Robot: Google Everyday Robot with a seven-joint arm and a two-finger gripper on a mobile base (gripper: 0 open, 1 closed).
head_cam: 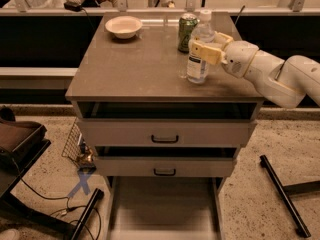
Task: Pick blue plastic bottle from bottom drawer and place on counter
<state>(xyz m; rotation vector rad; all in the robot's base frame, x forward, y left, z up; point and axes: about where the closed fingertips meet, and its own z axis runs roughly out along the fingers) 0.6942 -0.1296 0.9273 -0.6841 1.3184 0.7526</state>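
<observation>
The blue plastic bottle (199, 69), clear with a white cap and a pale label, stands upright on the counter (135, 69) near its right side, just in front of the green can. My gripper (212, 45) reaches in from the right at the bottle's upper half. Its yellow fingers (204, 52) are open around the bottle. The bottom drawer (162, 204) is pulled out at the foot of the cabinet and nothing shows in it.
A green soda can (187, 31) stands right behind the bottle and a white bowl (123, 26) sits at the counter's back left. The two upper drawers (165, 133) are slightly ajar. A black bar (282, 194) lies on the floor to the right, and a dark stand and cables are to the left.
</observation>
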